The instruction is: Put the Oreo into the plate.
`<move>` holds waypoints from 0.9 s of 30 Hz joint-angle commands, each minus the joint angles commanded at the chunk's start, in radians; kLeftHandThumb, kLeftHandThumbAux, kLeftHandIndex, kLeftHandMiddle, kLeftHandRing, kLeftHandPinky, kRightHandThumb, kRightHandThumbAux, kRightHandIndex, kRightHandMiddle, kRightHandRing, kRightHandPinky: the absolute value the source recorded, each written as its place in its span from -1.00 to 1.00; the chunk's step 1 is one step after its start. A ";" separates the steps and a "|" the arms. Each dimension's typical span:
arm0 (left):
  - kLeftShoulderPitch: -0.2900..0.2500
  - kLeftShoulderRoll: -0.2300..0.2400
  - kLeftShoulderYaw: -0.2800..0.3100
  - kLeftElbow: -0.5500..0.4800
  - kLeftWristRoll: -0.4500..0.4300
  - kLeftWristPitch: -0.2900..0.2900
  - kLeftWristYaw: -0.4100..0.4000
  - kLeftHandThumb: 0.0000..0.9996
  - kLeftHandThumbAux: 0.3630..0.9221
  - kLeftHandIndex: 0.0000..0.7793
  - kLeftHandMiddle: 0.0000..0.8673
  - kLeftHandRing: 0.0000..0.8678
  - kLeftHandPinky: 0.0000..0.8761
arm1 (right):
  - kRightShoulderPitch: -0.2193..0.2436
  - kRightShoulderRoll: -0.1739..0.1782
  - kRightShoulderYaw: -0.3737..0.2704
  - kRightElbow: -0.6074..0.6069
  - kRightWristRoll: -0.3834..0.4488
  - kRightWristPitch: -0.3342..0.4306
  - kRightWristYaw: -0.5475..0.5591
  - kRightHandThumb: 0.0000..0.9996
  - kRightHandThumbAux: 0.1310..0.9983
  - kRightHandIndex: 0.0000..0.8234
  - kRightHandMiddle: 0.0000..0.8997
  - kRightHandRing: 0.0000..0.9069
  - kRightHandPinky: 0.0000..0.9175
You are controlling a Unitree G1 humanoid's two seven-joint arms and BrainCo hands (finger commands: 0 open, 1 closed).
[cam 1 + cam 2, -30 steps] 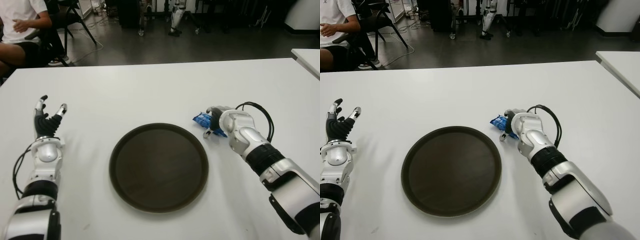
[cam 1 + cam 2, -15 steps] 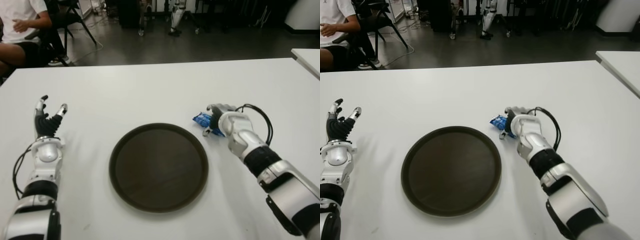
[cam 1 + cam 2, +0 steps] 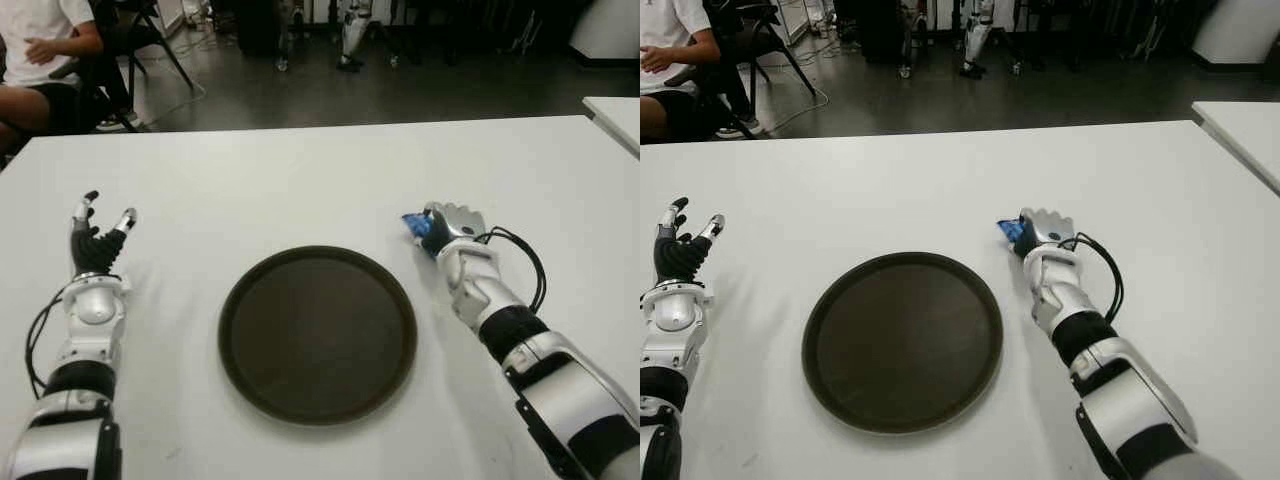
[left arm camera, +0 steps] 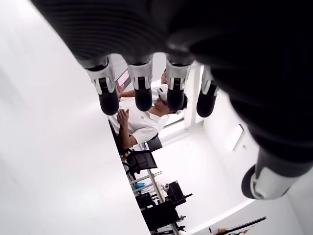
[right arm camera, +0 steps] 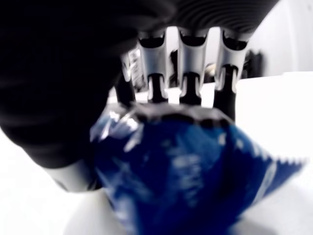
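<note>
white table (image 3: pixel 300 180) all around; oreo pack (image 5: pixel 190 171) is gripped by the right hand (image 3: pixel 447 226) beside the plate (image 3: pixel 317 333), ready for transfer. left hand (image 3: pixel 95 245) is kept spread, holding nothing.

Right hand (image 3: pixel 452 222) clutching blue Oreo packet (image 3: pixel 416 226), beside dark plate (image 3: pixel 317 333)

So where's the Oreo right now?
The Oreo is gripped in the right hand, just past the plate's far right rim, not yet over it.
</note>
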 joint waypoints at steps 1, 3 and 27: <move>0.000 -0.001 0.001 0.001 -0.001 0.001 0.000 -1.00 -0.27 -1.00 -1.00 -1.00 -1.00 | 0.002 0.001 -0.004 -0.002 0.003 -0.003 -0.006 0.40 0.36 0.05 0.60 0.56 0.42; -0.001 -0.001 0.002 0.002 -0.003 0.003 0.000 -1.00 -0.28 -1.00 -1.00 -1.00 -1.00 | 0.002 0.002 -0.007 -0.002 0.006 -0.007 -0.012 0.40 0.36 0.05 0.63 0.57 0.39; -0.003 -0.003 0.007 0.005 -0.016 -0.009 -0.006 -1.00 -0.29 -1.00 -1.00 -1.00 -1.00 | 0.001 0.021 -0.053 -0.041 0.050 0.036 0.013 0.35 0.38 0.02 -0.18 -0.24 -0.24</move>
